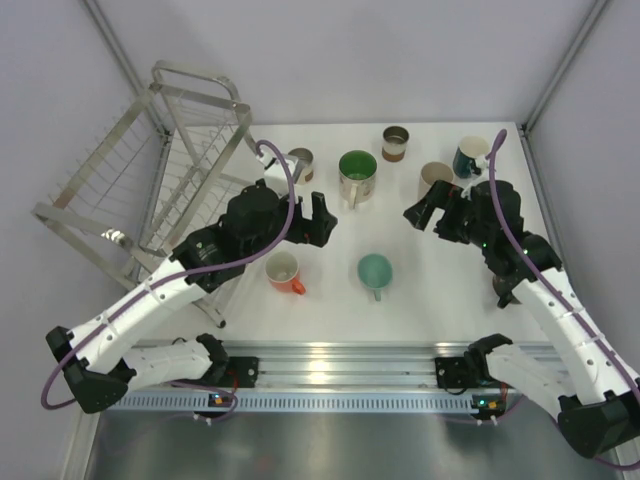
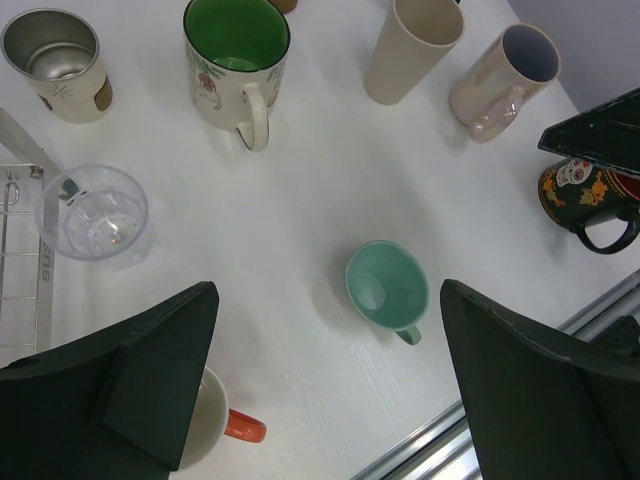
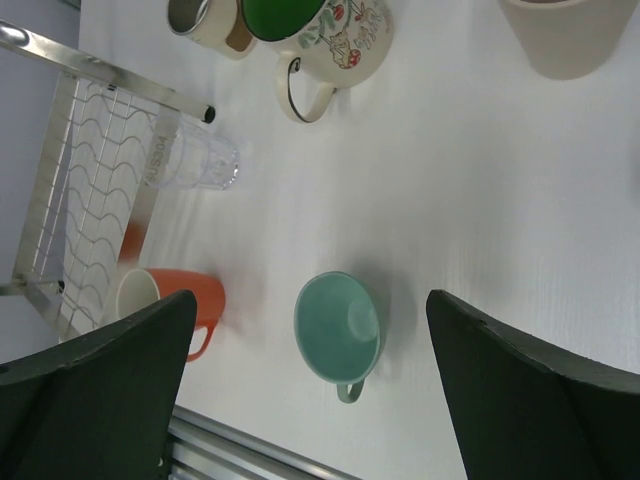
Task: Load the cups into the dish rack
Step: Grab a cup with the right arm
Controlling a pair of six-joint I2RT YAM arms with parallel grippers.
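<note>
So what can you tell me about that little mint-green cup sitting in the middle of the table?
The mint-green cup is small and round, glossy like glazed ceramic, pale teal inside. It has one small loop handle, pointing toward the near edge of the table. It stands upright, mouth up, and looks empty. It sits by itself near the middle of the white tabletop, and nothing else touches it.

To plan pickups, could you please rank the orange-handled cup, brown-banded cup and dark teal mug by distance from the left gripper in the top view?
1. orange-handled cup, near left.
2. brown-banded cup, far centre.
3. dark teal mug, far right.
</note>
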